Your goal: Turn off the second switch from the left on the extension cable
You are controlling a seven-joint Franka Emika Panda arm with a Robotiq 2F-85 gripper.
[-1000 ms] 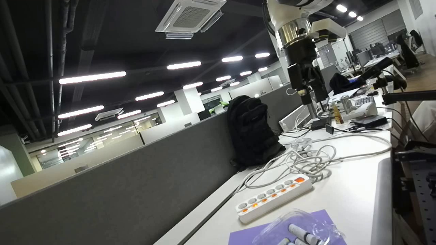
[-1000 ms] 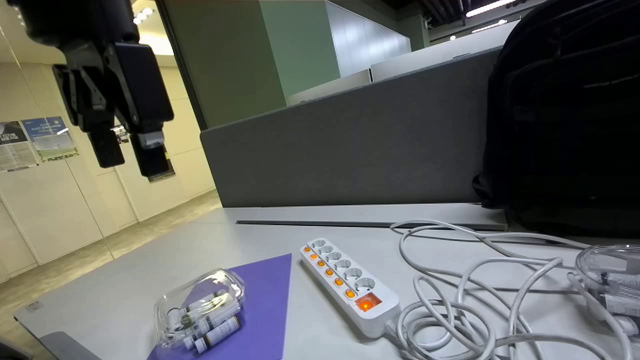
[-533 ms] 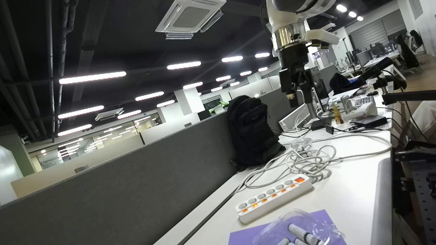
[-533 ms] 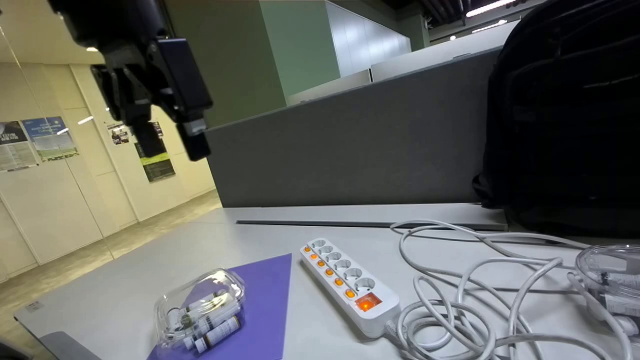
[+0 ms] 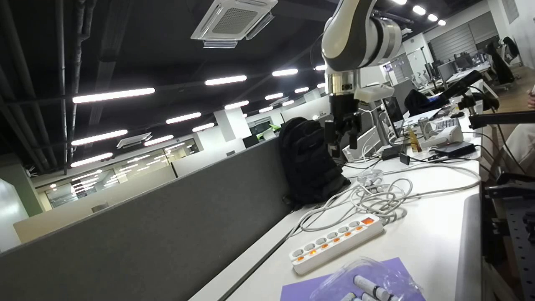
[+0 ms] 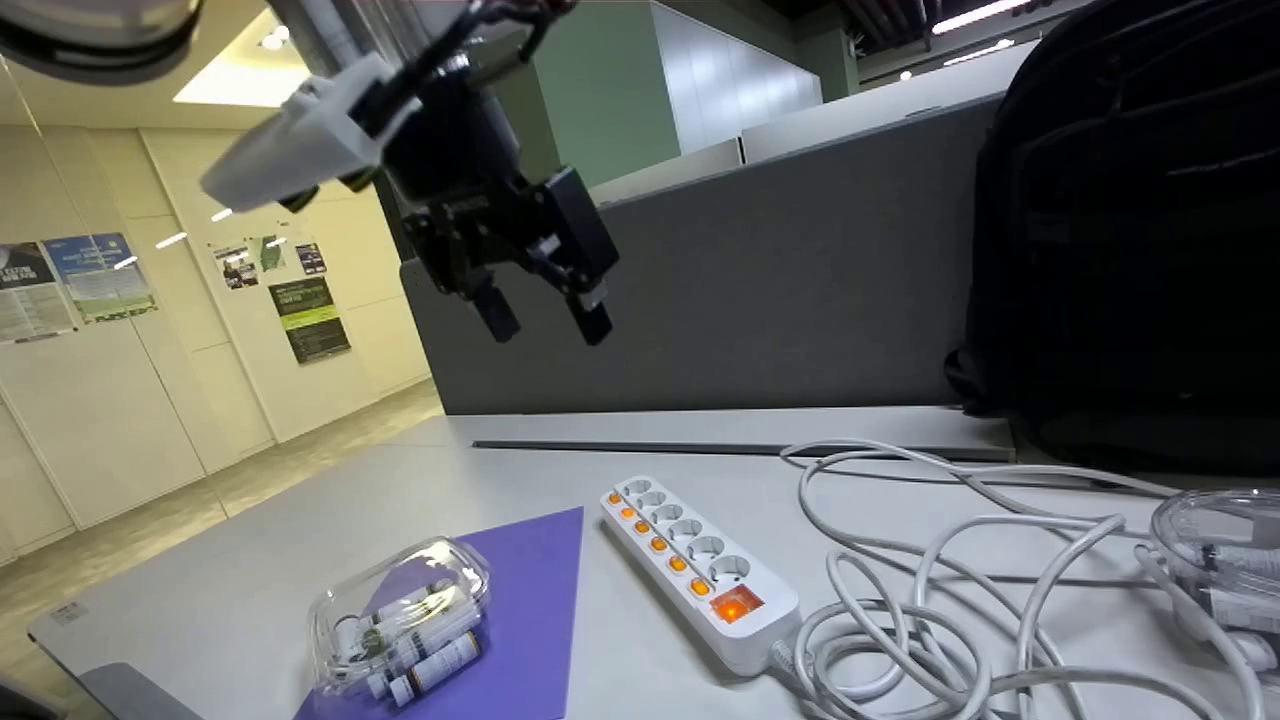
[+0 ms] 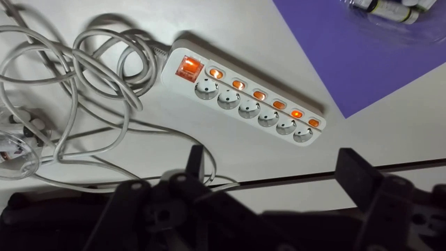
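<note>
The extension cable is a white power strip (image 5: 340, 247) lying on the white desk, shown in both exterior views (image 6: 690, 570) and the wrist view (image 7: 230, 85). It has a row of round sockets, small orange switches and a larger red-orange switch at the cord end. The second small switch from the end away from the cord glows brightest, in the wrist view (image 7: 297, 114) and in an exterior view (image 5: 312, 252). My gripper (image 5: 343, 147) is open and empty, well above the desk, in both exterior views (image 6: 547, 325). In the wrist view its fingers (image 7: 271, 158) are wide apart, below the strip.
A tangle of white cables (image 6: 900, 640) lies at the strip's cord end. A purple sheet (image 6: 530, 600) with a clear plastic box of small bottles (image 6: 400, 630) lies beside the strip. A grey partition (image 6: 700, 310) and black backpack (image 6: 1120, 250) stand behind. Another clear box (image 6: 1225, 560) stands among the cables.
The arm has moved, carrying the open gripper lower and leftward in an exterior view, and rightward in an exterior view where more of the wrist now shows. The strip and its switches look unchanged.
</note>
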